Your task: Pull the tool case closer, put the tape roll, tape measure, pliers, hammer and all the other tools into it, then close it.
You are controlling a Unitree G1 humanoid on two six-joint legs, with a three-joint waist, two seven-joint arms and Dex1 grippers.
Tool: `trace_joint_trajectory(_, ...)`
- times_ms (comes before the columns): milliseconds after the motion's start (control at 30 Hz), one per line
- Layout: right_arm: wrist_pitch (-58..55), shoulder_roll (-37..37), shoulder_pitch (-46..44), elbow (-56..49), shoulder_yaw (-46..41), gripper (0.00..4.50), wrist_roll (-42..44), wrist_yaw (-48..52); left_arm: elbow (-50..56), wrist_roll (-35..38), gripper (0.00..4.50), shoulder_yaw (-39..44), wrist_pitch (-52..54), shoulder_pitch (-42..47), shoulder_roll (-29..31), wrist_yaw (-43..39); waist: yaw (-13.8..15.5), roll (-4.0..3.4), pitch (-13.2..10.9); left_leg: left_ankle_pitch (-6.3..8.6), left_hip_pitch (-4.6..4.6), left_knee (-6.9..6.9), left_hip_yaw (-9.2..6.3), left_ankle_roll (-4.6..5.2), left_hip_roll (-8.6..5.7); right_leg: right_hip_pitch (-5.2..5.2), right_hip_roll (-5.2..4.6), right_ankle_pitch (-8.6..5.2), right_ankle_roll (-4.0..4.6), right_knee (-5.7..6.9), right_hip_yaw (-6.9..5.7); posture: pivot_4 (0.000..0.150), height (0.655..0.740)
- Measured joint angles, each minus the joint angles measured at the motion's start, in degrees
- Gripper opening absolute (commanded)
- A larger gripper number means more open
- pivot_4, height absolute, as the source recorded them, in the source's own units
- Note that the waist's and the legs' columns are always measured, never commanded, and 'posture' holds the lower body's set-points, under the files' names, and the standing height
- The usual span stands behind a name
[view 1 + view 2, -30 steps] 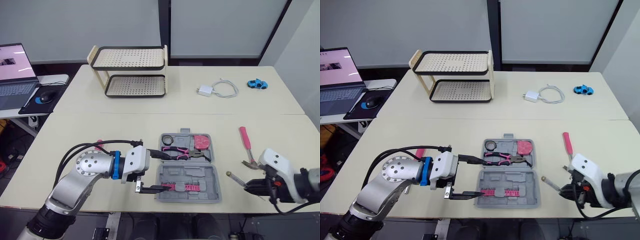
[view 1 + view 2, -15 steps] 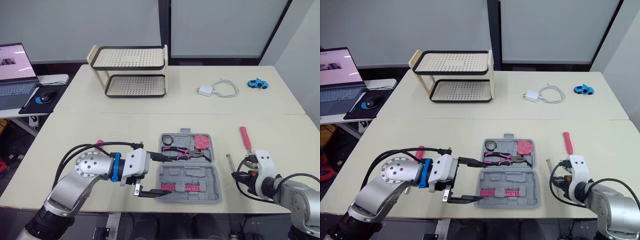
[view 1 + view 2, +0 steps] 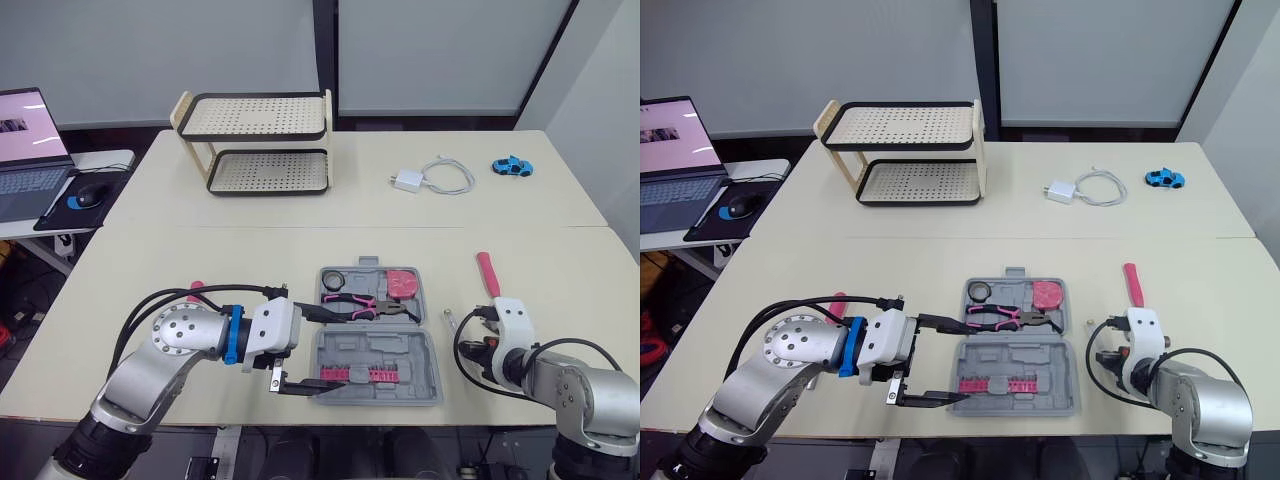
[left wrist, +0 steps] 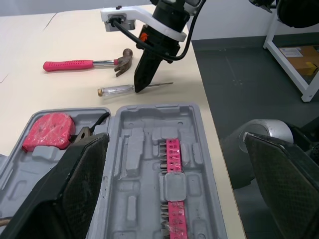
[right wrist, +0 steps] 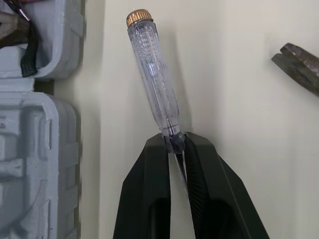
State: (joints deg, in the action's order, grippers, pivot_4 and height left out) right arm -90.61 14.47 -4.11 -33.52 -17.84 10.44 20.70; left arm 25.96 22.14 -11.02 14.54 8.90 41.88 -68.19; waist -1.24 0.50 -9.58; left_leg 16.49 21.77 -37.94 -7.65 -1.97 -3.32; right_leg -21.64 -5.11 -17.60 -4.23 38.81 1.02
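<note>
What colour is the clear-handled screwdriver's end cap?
Gold-coloured metal; the cap on the clear-handled screwdriver shows best in the right wrist view.

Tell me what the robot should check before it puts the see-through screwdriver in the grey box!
1. Right gripper pinching the screwdriver: not ok, opening around its metal shaft just below the clear handle.
2. Tool case open: ok, both halves lie flat.
3. Left gripper steadying the case: cannot tell; it is open, and its fingers flank the half with the bits.
4. Slot that fits the screwdriver: cannot tell; empty recesses show beside the pink bit strip.
5. Everything else packed: not ok, the hammer lies on the table outside the case.
</note>
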Motion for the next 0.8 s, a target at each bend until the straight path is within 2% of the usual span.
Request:
trace_joint_trajectory(300, 3.3, 3.8, 3.7, -2.4, 1.6, 3.75, 3.2, 0.9, -1.1, -0.6, 4.50, 0.0, -0.3, 0.0, -0.6, 0.0, -0.2, 0.00, 0.0, 0.00, 0.00, -0.01, -0.01, 0.00, 0.00, 0.02, 0.00, 0.00, 0.00, 0.01, -0.01, 0.150, 0.7400)
trace_joint_trajectory(467, 9.0, 11.8, 9.0, -5.4, 1.6, 3.75, 5.6, 5.2, -1.1, -0.6, 4.50, 0.0, -0.5, -0.2, -0.6, 0.0, -0.3, -0.06, 0.0, 0.00, 0.00, 0.00, 0.02, 0.01, 0.00, 0.01, 0.00, -0.01, -0.01, 0.01, 0.01, 0.150, 0.7400)
trace_joint_trajectory(567, 21.2, 20.4, 15.0, -6.9, 3.3, 3.75, 5.9, 10.8, -1.1, -0.6, 4.50, 0.0, -1.1, -0.3, -0.6, 0.0, -0.3, -0.04, 0.0, 0.01, -0.02, 0.00, 0.01, 0.01, 0.00, 0.08, 0.04, -0.01, -0.02, -0.04, -0.05, 0.150, 0.7400)
trace_joint_trajectory(633, 31.1, 25.4, 18.9, -6.4, 5.2, 4.13, 4.5, 14.4, -1.2, -0.6, 4.50, 0.0, -1.3, -0.3, -0.6, 0.0, -0.3, -0.04, 0.0, 0.01, -0.04, -0.01, 0.03, 0.01, -0.02, 0.13, 0.05, -0.02, -0.03, -0.09, -0.05, 0.150, 0.7400)
trace_joint_trajectory(700, 38.4, 27.3, 19.9, -4.6, 6.5, 4.47, 3.6, 16.9, -1.2, -0.6, 4.50, 0.0, -1.3, -0.3, -0.6, -0.1, -0.3, 0.02, 0.0, 0.01, -0.09, -0.02, 0.02, 0.01, 0.01, 0.22, 0.06, -0.02, -0.03, -0.12, -0.08, 0.150, 0.7400)
trace_joint_trajectory(800, 48.0, 28.5, 19.5, 0.3, 8.9, 4.47, 2.0, 19.4, -1.2, -0.5, 4.50, 0.0, -1.3, -0.1, -0.6, 0.0, -0.4, 0.02, 0.0, 0.00, -0.12, -0.01, 0.01, 0.01, 0.02, 0.24, 0.06, -0.02, -0.03, -0.12, -0.07, 0.150, 0.7400)
